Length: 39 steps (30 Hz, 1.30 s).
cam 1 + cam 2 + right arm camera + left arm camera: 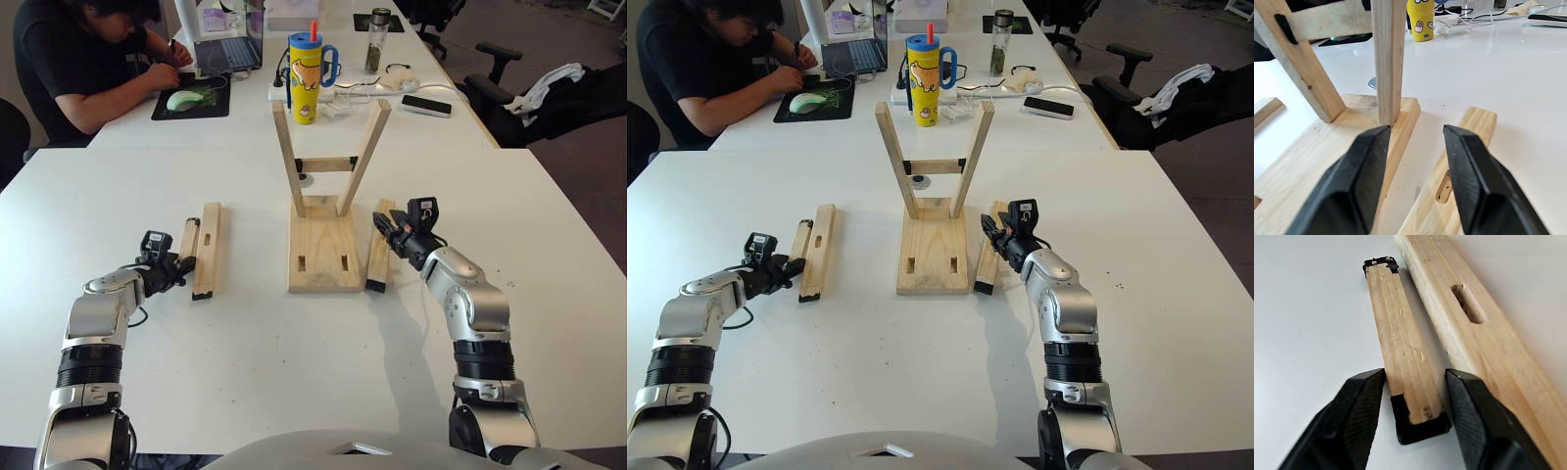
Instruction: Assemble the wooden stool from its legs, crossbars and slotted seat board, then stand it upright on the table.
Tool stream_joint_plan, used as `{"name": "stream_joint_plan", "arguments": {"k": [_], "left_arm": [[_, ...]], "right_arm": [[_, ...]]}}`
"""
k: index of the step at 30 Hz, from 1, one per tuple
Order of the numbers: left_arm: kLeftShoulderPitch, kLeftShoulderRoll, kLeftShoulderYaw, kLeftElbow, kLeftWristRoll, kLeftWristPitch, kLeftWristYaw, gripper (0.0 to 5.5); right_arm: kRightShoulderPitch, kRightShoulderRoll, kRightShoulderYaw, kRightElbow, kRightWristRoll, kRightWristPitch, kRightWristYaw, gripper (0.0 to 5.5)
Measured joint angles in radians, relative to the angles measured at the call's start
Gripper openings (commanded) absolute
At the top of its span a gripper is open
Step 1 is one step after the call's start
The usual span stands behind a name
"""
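Observation:
The slotted seat board (323, 257) lies flat mid-table. Two legs (286, 157) stand tilted in its far slots, joined by a crossbar (326, 164). A loose leg (380, 247) lies against the board's right edge. My right gripper (386, 228) hovers open just above that leg, its fingers (1369, 166) apart over the gap between board and leg (1462, 161). On the left lie a slotted leg (207, 248) and a short crossbar (188, 238) side by side. My left gripper (1414, 378) is open, straddling the near black-capped end of that crossbar (1400, 357).
A second table behind carries a yellow cup (307, 76), a bottle (373, 42), a phone (426, 104), cables and a laptop (227, 49), with a person seated there. A small round piece (304, 179) lies behind the board. The near table surface is bare white.

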Motion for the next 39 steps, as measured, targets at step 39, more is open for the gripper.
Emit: {"name": "stream_joint_plan", "arguments": {"k": [39], "left_arm": [[0.119,-0.120,-0.197,-0.394,-0.154,-0.534,-0.238,1.31]], "right_arm": [[-0.007,0.203,-0.276,-0.148,0.988,0.374,-0.134,4.12]]}}
